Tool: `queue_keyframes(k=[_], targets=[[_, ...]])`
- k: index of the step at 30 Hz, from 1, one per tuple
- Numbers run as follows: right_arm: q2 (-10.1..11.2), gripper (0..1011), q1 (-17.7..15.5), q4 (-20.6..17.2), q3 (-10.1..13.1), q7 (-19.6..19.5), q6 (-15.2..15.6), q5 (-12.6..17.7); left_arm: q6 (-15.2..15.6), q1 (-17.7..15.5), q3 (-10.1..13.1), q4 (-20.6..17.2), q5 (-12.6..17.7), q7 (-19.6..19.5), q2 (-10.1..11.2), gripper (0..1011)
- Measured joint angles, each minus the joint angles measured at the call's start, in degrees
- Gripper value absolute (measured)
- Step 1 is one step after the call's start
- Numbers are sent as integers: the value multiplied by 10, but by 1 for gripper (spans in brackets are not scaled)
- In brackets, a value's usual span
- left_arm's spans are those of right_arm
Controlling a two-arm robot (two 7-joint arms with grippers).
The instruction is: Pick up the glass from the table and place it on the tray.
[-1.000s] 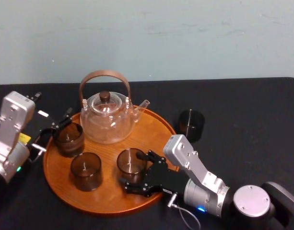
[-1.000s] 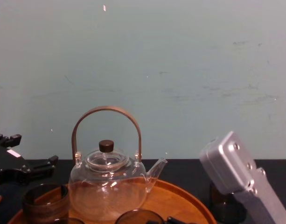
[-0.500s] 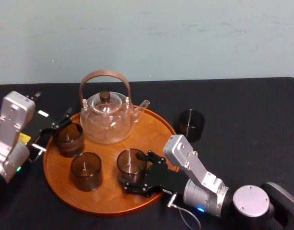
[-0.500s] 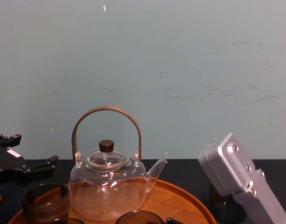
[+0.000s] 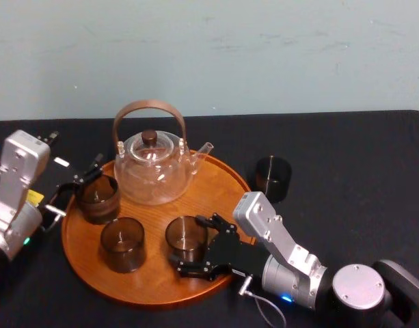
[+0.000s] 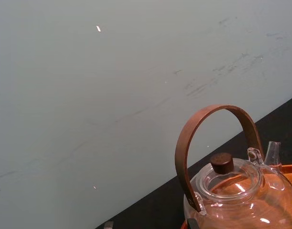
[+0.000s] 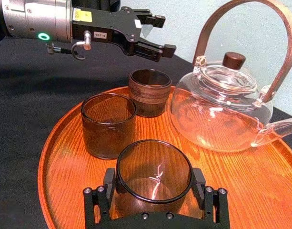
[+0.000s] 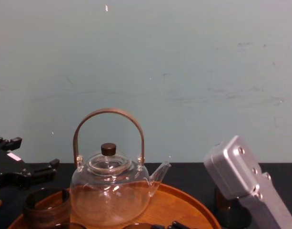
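- Since the right gripper (image 7: 154,183) has its fingers open on either side of the glass (image 5: 184,234), which stands upright over the near middle of the tray (image 5: 223,183), the step in hand looks like the set-down and release.
- The base is seated on the wood, so a good finish is to draw the open fingers away, keeping the rim level.
- The fingers are already fully open and should move with care: the neighbouring glass (image 5: 122,242) stands near on the robot's left, and the teapot (image 5: 153,171) sits behind, toward the far side of the tray.
- Withdrawal is best made back along the arm's own line, toward the near right rim, so that neither finger drags the thin wall and tips it.
- The left gripper (image 7: 163,34) hovers with its fingers apart and nothing between them, just beside the back-left glass (image 5: 98,198) at the tray's left edge; it need not move.
- One more dark glass (image 5: 273,176) stands on the desk (image 5: 346,157), just beyond the tray's right rim, and likely comes next.
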Motion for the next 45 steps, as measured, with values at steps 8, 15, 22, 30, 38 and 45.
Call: queue_keyframes(k=[8, 15, 22, 30, 38, 45], targets=[[0, 1002, 0, 0, 0, 0, 0, 0, 0, 0, 0, 0, 0, 0, 0, 1001], [4, 1002, -4, -7, 5, 0, -8, 4, 0, 0, 0, 0, 0, 0, 0, 1001], [18, 1002, -17, -42, 17, -6, -32, 6, 0, 0, 0, 0, 0, 0, 0, 1002], [36, 1002, -37, -85, 36, -9, -56, 15, 0, 0, 0, 0, 0, 0, 0, 1001], [51, 1002, -57, -117, 55, -10, -73, 29, 0, 0, 0, 0, 0, 0, 0, 1002], [62, 1002, -79, -139, 75, -13, -84, 44, 0, 0, 0, 0, 0, 0, 0, 1002]])
